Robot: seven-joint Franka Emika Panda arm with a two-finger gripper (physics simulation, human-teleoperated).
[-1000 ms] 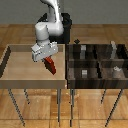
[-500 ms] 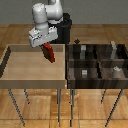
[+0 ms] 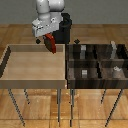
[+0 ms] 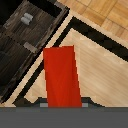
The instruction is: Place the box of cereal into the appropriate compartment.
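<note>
The box of cereal, flat and red, hangs tilted above the light-wood tray's back right corner with my gripper shut on it. In the wrist view the box of cereal fills the middle, and the fingertips show at the bottom on either side of it. The four-part bin of dark wood stands on the exterior view's right. The compartment with the tall pale-grey slab appears to be the back right one, well to the right of the box.
The big light-wood tray takes up the exterior view's left, beside the bin. Other sections hold a pale upright piece, a small grey cube and a whitish round shape. The robot's dark base stands behind.
My gripper has risen out of the tray with the box held in it, and has drifted slightly toward the bin.
</note>
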